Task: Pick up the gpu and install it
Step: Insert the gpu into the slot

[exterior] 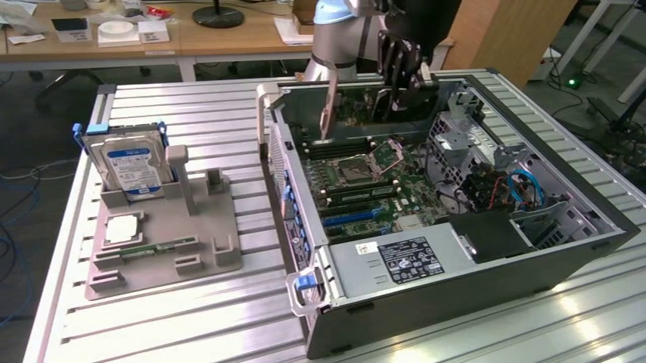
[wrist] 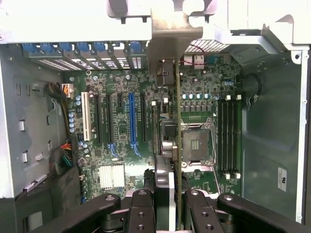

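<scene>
**Gripper and load.** Black two-fingered gripper (exterior: 402, 64), seen from the wrist as two jointed fingers (wrist: 143, 211), closed narrowly on the upper edge of the gpu (exterior: 329, 113), a thin dark expansion card with a silvery metal bracket at one end. Card held on edge (wrist: 178, 121), long side level, presumably so that its connector edge faces the board below. Bracket turned toward the case's rear wall, where the blue-clipped slot covers (wrist: 77, 47) sit, matching the orientation an installed card needs.

**Position of the card.** Suspended inside the open dark-grey computer case (exterior: 565, 257), over the far part of the green motherboard (exterior: 353, 189). From the wrist, card edge lying between the row of expansion slots, including one long blue slot (wrist: 131, 116), and the square metal processor socket (wrist: 197, 145). Contact with any slot not discernible; judged as not yet seated.

**Surroundings.** On the exterior view's left, well apart from the case, a grey moulded parts holder (exterior: 202, 249) on the ribbed aluminium table (exterior: 181, 318). Boxy silver hard drive with blue-white label (exterior: 126, 162) upright in the holder's far end; small narrow green memory stick (exterior: 156, 248) flat nearer the camera. Both untouched.
</scene>
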{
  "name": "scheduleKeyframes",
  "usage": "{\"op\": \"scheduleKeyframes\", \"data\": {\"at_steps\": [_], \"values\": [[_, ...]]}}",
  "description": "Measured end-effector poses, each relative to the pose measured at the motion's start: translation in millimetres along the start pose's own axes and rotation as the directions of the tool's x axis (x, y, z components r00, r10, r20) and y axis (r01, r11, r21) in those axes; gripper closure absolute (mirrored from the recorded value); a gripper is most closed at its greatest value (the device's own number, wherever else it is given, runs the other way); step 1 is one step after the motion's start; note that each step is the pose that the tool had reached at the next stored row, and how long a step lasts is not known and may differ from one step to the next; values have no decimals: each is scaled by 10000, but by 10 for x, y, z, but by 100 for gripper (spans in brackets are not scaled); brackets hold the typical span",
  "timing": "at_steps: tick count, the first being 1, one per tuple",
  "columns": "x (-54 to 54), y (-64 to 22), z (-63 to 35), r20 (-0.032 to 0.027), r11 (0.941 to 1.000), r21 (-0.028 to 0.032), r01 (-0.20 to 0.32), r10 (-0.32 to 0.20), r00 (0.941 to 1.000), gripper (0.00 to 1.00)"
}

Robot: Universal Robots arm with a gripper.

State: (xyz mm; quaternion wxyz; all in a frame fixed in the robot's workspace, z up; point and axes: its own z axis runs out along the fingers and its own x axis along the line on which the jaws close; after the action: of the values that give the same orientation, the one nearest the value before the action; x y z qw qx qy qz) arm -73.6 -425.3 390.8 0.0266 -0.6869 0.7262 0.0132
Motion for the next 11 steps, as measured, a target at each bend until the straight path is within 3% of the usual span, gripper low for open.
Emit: {"op": "scheduleKeyframes", "data": {"at_steps": [11], "values": [[87,-4,4,1,10000,0,-2,2,10000,72]]}}
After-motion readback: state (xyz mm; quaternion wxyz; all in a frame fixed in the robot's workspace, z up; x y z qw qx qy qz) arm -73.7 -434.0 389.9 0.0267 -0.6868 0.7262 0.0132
